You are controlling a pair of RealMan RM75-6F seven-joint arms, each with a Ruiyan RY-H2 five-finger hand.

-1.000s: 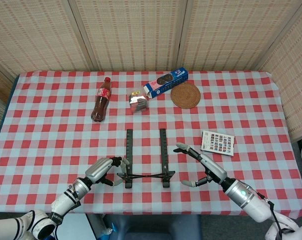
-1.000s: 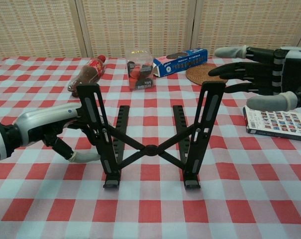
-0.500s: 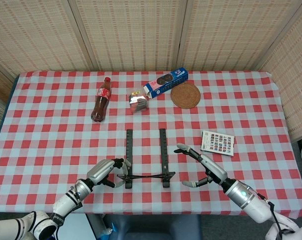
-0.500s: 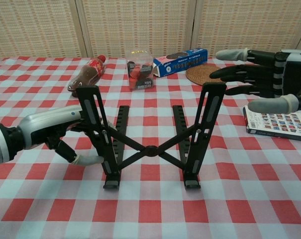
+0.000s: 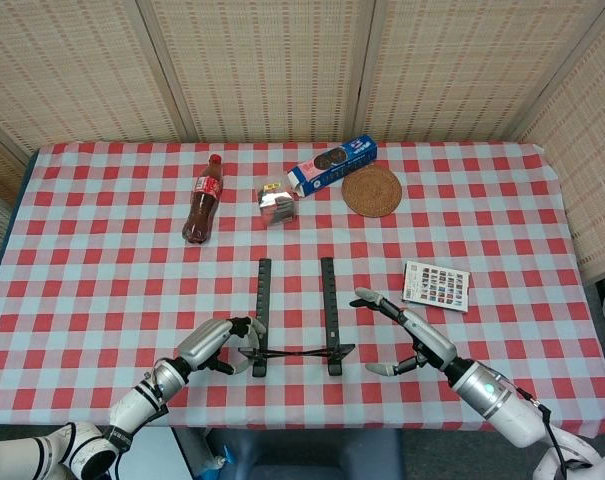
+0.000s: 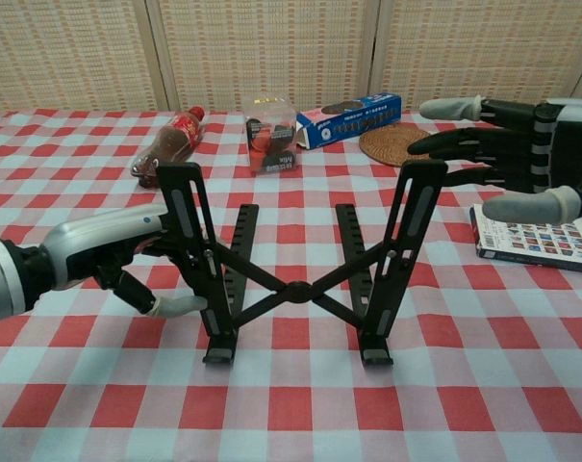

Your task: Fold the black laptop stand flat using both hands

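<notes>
Stand [image 6: 300, 279] upright; left robot hand [image 6: 127, 255] grips upright, fingers part-hidden; right robot hand [image 6: 507, 164] spread, empty.

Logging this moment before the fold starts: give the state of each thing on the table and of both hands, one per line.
laptop stand: unfolded, both arms raised, standing on the table.
left hand: fingers against the stand's left arm.
right hand: open, clear of the stand.
cola bottle: lying down, cap on.
cookie box: lying on its side.
snack pack: upright.
booklet: lying flat, closed.
</notes>
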